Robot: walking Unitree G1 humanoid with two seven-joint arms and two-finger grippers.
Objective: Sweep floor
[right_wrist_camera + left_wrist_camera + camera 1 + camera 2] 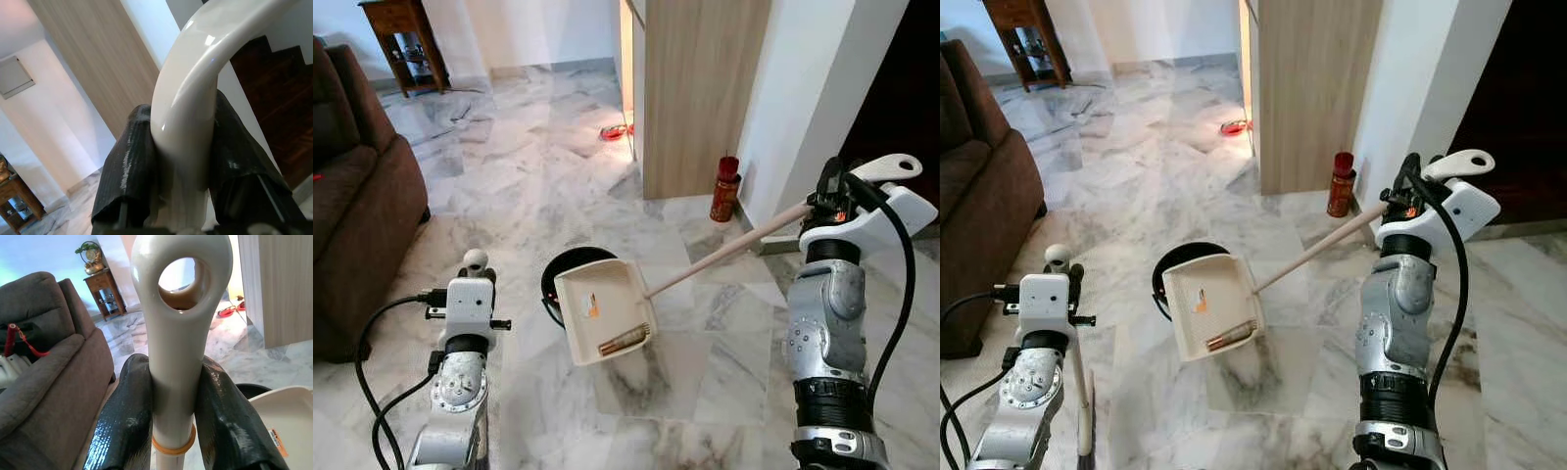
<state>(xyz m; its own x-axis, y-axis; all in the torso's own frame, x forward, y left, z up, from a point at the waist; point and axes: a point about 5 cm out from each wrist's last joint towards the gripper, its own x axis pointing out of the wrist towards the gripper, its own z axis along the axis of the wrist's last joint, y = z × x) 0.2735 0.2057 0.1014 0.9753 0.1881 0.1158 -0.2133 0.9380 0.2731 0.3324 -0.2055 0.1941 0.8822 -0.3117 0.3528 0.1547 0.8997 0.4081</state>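
A cream dustpan (602,308) hangs tilted over a black round bin (570,262) on the marble floor. A brown cylinder-shaped piece of litter (625,341) lies at the pan's lower edge. The pan's long pale handle (724,253) rises to the right, where my right gripper (832,201) is shut on its curved white grip (190,93). On the left, my left gripper (176,396) is shut on the cream broom handle (178,333), just below its hanging hole. The broom stick (1080,392) runs down past my left arm; its brush end is hidden.
A brown sofa (352,196) stands close on the left. A wooden cabinet side (700,88) and a white wall are ahead on the right, with a red bottle (725,189) at their foot. Farther back are a red object (615,131) and a wooden side table (403,39).
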